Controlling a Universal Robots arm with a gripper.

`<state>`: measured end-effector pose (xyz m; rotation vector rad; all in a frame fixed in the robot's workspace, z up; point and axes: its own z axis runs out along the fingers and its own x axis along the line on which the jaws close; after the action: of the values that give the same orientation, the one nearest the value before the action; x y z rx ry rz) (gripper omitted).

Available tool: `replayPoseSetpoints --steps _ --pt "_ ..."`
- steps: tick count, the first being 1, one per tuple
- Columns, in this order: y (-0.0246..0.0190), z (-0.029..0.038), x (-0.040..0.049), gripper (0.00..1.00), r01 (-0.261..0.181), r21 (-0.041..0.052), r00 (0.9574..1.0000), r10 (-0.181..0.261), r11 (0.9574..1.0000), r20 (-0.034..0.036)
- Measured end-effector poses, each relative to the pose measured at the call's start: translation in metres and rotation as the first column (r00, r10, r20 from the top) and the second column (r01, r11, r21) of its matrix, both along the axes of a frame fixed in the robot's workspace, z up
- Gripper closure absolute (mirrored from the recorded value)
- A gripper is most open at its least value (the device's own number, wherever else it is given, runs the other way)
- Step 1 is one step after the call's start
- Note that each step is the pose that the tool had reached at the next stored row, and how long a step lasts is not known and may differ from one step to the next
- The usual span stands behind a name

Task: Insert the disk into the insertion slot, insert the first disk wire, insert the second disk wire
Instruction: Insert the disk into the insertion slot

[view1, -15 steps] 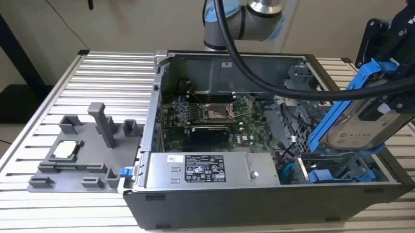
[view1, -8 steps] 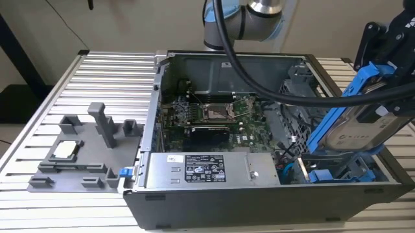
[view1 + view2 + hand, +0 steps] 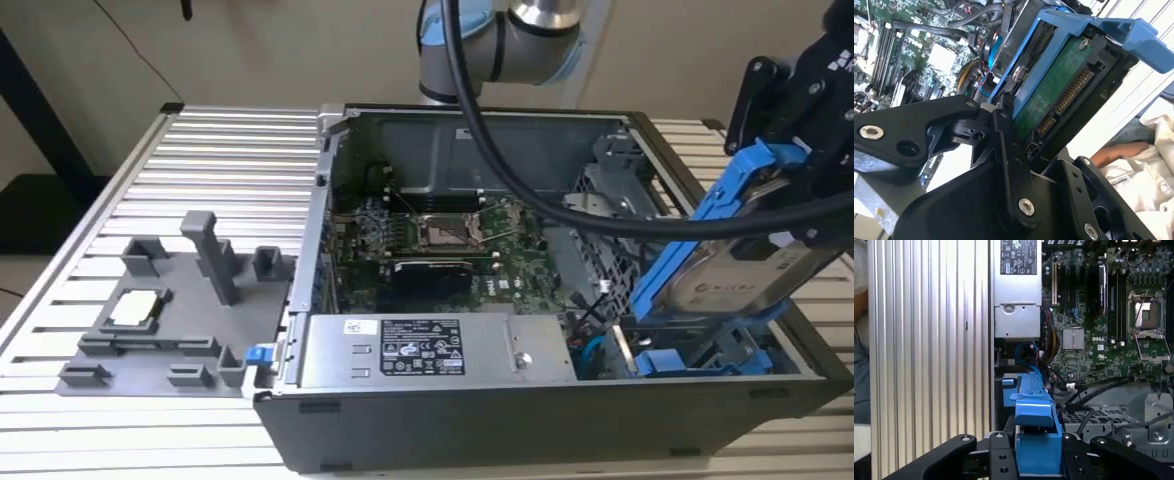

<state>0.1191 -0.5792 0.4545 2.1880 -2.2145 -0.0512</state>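
My gripper is shut on the disk, a silver drive with a white label in a blue carrier frame. It hangs tilted above the open case, at the exterior view's right. Its lower end sits just over the insertion slot, a bay edged with blue tabs at the case's front right. In the second wrist view the black fingers clamp the disk near its connector end. The first wrist view has the gripper around the carrier. Blue and red cables lie beside the bay; which is a disk wire I cannot tell.
A grey power-supply box fills the case front, with the motherboard behind it. The arm's black hose crosses over the case. A grey fixture stands on the ribbed table at the exterior view's left. A person's sleeve is close by.
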Motion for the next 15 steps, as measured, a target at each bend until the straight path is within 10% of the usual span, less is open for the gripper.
replayPoseSetpoints --steps 15 --pt "-0.0003 -0.0113 0.0047 0.67 -0.012 -0.0001 0.9999 0.012 0.9999 -0.0102"
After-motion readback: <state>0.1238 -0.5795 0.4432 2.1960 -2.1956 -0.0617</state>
